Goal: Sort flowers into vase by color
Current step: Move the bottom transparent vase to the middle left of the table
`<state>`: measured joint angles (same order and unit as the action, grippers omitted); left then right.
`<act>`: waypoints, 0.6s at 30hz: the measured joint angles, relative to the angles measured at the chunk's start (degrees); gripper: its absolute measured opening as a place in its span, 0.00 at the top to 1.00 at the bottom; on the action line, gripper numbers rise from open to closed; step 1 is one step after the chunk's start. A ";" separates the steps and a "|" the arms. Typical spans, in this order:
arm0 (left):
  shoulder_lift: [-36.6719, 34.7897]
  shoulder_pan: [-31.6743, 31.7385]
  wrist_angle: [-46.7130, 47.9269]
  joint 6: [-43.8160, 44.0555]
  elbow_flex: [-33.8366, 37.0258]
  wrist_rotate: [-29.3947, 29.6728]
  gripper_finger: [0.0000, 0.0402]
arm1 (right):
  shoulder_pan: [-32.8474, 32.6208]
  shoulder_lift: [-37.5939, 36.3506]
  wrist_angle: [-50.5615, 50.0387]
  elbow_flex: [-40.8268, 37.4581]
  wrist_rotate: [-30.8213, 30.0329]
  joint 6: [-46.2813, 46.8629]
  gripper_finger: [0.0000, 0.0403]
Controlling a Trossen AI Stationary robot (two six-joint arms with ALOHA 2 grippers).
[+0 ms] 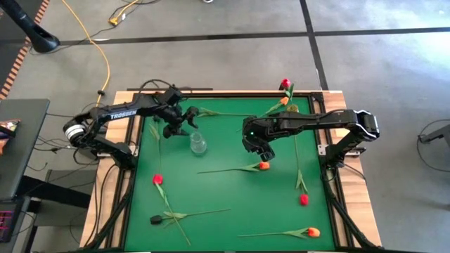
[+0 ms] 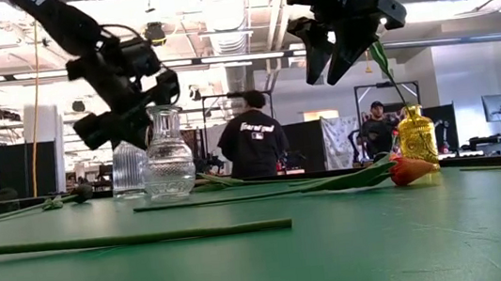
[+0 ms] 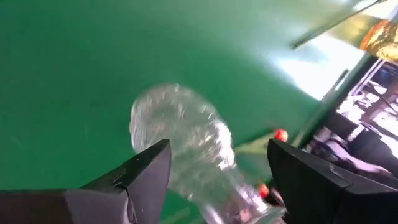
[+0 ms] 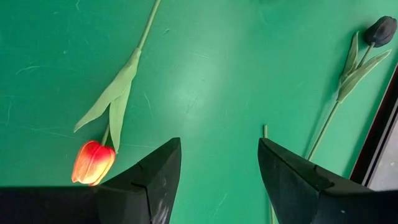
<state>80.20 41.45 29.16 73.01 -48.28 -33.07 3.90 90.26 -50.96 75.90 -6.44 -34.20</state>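
I have the right tool (image 1: 254,149) hanging above the middle of the green felt worktop (image 1: 225,190), its dark fingers (image 4: 152,180) spread wide and holding nothing, and the orange-red artificial tulip with a long thin green stem (image 4: 93,162) lies flat on the felt just beside it, head toward the right side and stem running toward the left. That is the flower I judge to be the one in hand. To take it well I would shift the right tool sideways until the stem, not the head or the soft leaf, sits between the fingers, turn the wrist so the fingers cross the stem squarely, then drop straight down and pinch near the stem's upper part so the flower hangs steady. My left tool (image 1: 176,121) hovers near the far left part of the worktop, fingers (image 3: 140,171) wide apart on either side of the clear ribbed glass vase (image 1: 198,143), not touching it as far as I can tell; closing gently there would steady the vase for the drop. The other tulips lie scattered: red ones near the left edge (image 1: 157,179) and right edge (image 1: 304,199), a dark one (image 1: 156,219) toward the near left corner, an orange one (image 1: 313,231) by the near edge.
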 joint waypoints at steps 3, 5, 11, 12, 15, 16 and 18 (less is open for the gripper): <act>0.00 -0.50 4.47 -5.84 -4.29 6.20 0.37 | 0.00 0.00 0.02 0.00 0.04 -0.24 0.41; 0.00 -0.85 6.68 -9.59 -7.32 9.48 0.37 | 0.00 0.00 0.04 0.00 0.06 -0.37 0.41; 0.00 -3.21 9.28 -13.04 -14.09 10.90 0.37 | 0.00 0.00 0.20 0.00 0.09 -0.79 0.41; 0.00 -3.86 9.28 -13.31 -15.22 10.90 0.37 | 0.00 0.00 0.20 0.00 0.09 -0.77 0.41; 0.00 -5.74 8.84 -18.28 -19.05 11.24 0.37 | 0.00 0.00 0.20 0.00 0.09 -0.40 0.41; 0.00 -6.40 8.94 -21.18 -20.35 11.57 0.37 | -0.01 0.00 0.17 0.00 0.09 -0.37 0.41; 0.00 -8.21 9.85 -27.84 -22.87 13.32 0.37 | -0.18 0.00 0.17 0.00 0.09 -0.32 0.41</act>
<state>80.20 33.24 39.01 45.17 -71.15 -19.75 3.72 90.26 -50.78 75.90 -6.35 -34.51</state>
